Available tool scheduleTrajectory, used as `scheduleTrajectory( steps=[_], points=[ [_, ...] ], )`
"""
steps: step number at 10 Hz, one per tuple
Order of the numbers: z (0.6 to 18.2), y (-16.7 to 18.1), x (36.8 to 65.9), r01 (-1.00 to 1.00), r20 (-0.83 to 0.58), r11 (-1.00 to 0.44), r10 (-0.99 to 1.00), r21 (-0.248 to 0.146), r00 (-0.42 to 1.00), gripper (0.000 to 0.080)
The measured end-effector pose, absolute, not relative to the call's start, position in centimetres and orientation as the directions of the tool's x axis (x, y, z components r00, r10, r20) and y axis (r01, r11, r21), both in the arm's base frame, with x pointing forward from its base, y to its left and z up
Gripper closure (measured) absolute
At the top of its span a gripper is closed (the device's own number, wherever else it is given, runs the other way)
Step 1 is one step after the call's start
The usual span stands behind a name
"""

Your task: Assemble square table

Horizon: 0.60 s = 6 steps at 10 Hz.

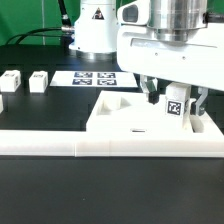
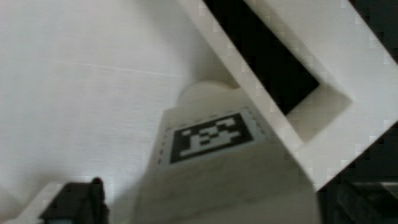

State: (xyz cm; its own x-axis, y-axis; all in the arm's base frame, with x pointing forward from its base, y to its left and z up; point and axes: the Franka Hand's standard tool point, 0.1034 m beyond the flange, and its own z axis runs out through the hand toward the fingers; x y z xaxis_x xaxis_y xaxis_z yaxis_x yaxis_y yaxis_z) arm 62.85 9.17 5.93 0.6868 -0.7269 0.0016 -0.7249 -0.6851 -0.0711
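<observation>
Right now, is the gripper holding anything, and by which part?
Nothing is held. The gripper is open around the leg, which stands upright on the tabletop. A gap shows between each finger and the leg.

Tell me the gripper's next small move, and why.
Probably a straight lift. The gripper is open, its fingers apart on either side of the upright leg on the slab, so that leg looks released. Two loose legs lie at the exterior view's left.
</observation>
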Motion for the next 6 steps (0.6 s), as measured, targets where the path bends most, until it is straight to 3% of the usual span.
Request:
scheduleTrajectory(
  steps=[6],
  points=[
    [5.92,9.16,62.85,-0.725,0.002,-0.685,-0.727,-0.071,0.687,0.015]
  ],
)
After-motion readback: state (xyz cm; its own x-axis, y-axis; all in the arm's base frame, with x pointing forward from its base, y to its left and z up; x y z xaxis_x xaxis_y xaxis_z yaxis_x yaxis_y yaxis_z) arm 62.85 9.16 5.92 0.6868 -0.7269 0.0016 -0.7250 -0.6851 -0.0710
